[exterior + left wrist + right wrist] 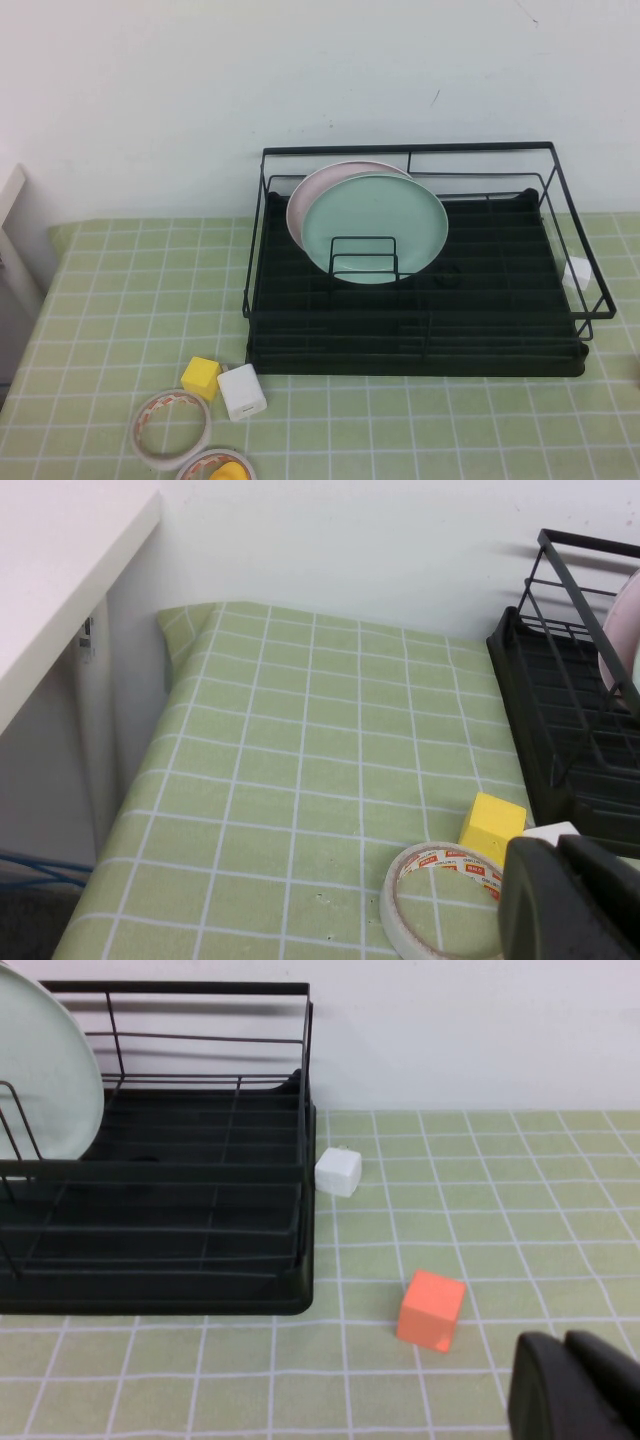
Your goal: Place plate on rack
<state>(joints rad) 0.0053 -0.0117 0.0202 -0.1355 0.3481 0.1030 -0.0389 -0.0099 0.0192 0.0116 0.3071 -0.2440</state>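
The mint plate (375,228) is standing on edge in the rack (420,330), leaning on the pink plate (305,195), which is mostly hidden behind it. The left gripper (570,900) is a dark blob near the tape roll (440,895); the right gripper (575,1385) sits near the orange cube (432,1310). Both are cut off, but they're shut and empty

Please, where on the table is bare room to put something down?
Bare cloth lies left of the rack, behind the yellow block. Inside the rack, right of the green plate, is free. Crowded: front-left around the tape rolls. Left claw and right claw hang near the front.
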